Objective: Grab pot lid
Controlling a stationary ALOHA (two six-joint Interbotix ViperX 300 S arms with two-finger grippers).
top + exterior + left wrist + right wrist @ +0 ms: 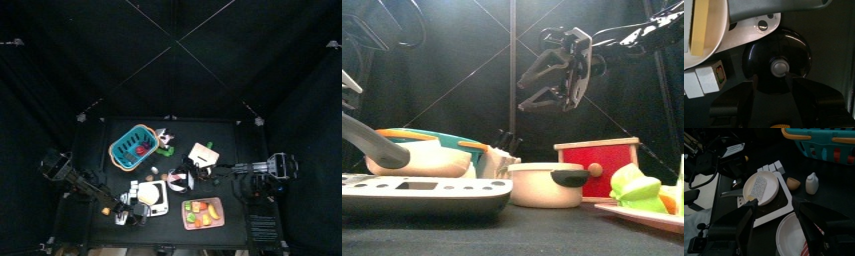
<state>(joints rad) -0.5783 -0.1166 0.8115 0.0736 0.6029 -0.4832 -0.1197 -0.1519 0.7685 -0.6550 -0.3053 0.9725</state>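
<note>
The pot lid [777,62] is a glossy dark round disc with a pale grey knob, lying flat on the black table in the left wrist view. My left gripper [774,92] hovers over it, open, one jaw on each side of the lid's near edge with nothing gripped. From above, the left gripper [128,212] sits near the table's front left, and the lid is hidden beneath it. My right gripper [556,78] hangs high above the table's middle, open and empty; it also shows in its own view [777,212].
A white pan [763,187] on a white toy stove lies beside the lid. A teal basket [134,145] is at the back left. A white pot [549,185], a red box [603,160] and a tray [203,212] of mixed toy food stand to the right.
</note>
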